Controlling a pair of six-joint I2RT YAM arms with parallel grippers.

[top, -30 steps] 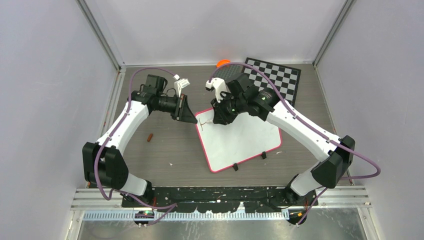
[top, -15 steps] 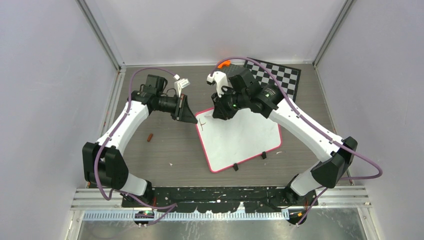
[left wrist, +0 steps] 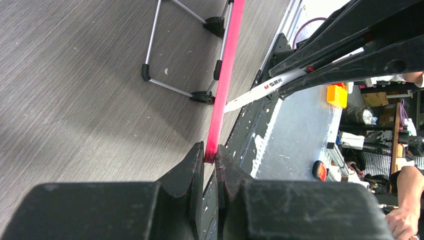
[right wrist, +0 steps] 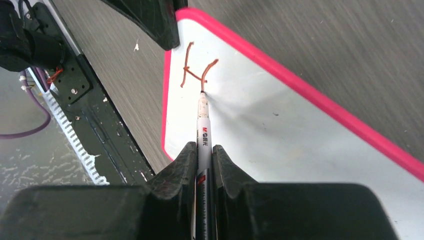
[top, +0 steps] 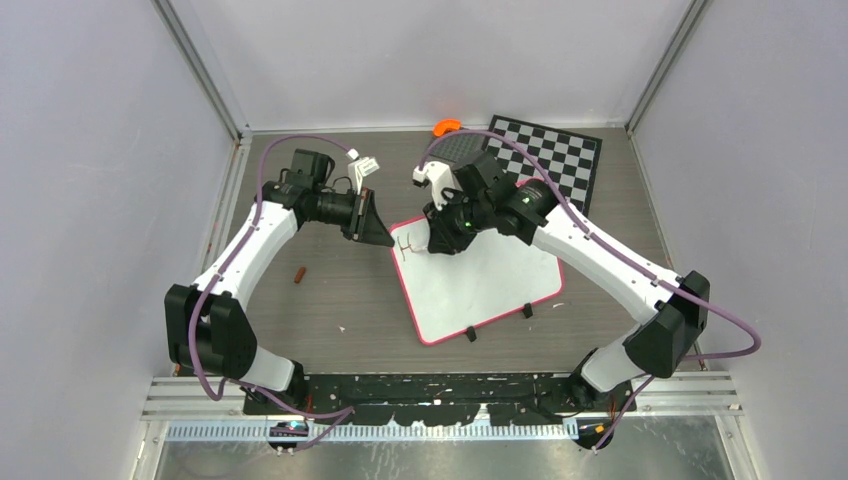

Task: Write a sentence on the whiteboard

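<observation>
The whiteboard lies in the middle of the table, white with a pink-red frame. My left gripper is shut on the frame's edge at the board's far-left corner. My right gripper is shut on a white marker. The marker's tip touches the board at the foot of a red-brown letter "H". Of the sentence only this "H" shows. In the left wrist view the board is edge-on, with the marker above it.
A black-and-white chessboard lies at the back right with an orange object beside it. A small red-brown cap lies on the table left of the board. Black clip feet stand at the board's near edge.
The right gripper moved up the board, then back down toward me, drawing the second stroke of the "H". The left arm has not moved.
</observation>
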